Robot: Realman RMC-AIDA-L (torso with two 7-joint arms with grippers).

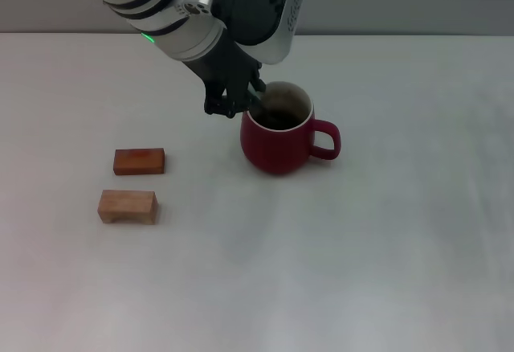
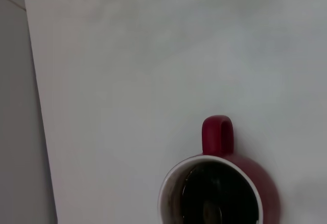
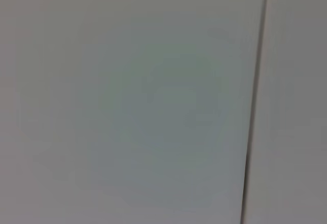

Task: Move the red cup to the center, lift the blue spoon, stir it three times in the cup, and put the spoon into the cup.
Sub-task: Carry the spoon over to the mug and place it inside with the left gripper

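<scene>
The white table [image 1: 337, 272] carries everything, and near its middle stands the rounded dark red ceramic mug with a loop handle and cream rim, the red cup [image 1: 277, 139], so the centring step looks done. The left gripper [image 1: 241, 99] hangs at the cup's rim on the side away from the handle; its fingers are nearly closed, most likely clamped on something. A dark sliver runs from it into the cup, probably the neck of the slim pale-blue-handled spoon; if so, stirring or release is under way. The right arm is out of sight. Two small wooden blocks [image 1: 138, 161] lie well apart from the cup.
</scene>
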